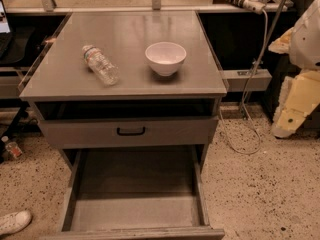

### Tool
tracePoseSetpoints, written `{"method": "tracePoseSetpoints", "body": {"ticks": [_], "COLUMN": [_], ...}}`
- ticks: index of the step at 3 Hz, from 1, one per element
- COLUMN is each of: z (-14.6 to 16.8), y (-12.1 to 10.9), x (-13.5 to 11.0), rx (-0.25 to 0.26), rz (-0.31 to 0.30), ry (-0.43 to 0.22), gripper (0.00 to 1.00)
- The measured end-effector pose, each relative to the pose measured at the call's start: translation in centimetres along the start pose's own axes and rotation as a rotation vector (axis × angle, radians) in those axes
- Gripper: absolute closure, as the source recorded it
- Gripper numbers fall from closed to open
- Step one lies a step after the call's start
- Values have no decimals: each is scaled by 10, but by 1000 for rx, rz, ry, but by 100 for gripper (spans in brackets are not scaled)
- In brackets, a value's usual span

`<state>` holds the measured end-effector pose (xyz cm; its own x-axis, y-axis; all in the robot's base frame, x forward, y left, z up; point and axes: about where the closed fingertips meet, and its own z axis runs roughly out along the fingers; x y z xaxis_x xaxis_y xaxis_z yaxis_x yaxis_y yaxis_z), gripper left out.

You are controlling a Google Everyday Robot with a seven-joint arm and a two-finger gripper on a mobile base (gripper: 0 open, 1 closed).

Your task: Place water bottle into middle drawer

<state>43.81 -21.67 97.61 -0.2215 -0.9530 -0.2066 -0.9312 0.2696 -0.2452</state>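
The water bottle (100, 64) lies on its side on the worktop (130, 29), left of the white bowl (165, 58), cap toward the back. Below, the middle drawer (135, 211) stands pulled out, its front edge cut off at the bottom. The pincer (292, 109) hangs at the far right, beside the cabinet, partly out of view; it is open.

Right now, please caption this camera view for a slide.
The water bottle lies beside a white bowl on the cabinet top; middle drawer open below; gripper hangs at right.
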Motion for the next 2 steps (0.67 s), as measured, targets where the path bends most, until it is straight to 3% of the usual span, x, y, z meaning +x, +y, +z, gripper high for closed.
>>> {"method": "tracePoseSetpoints", "body": {"ticks": [2], "z": [-5], "y": [8], "x": [-12], "rx": [3], "rz": [-16], "ry": [-8], "gripper": [0]}}
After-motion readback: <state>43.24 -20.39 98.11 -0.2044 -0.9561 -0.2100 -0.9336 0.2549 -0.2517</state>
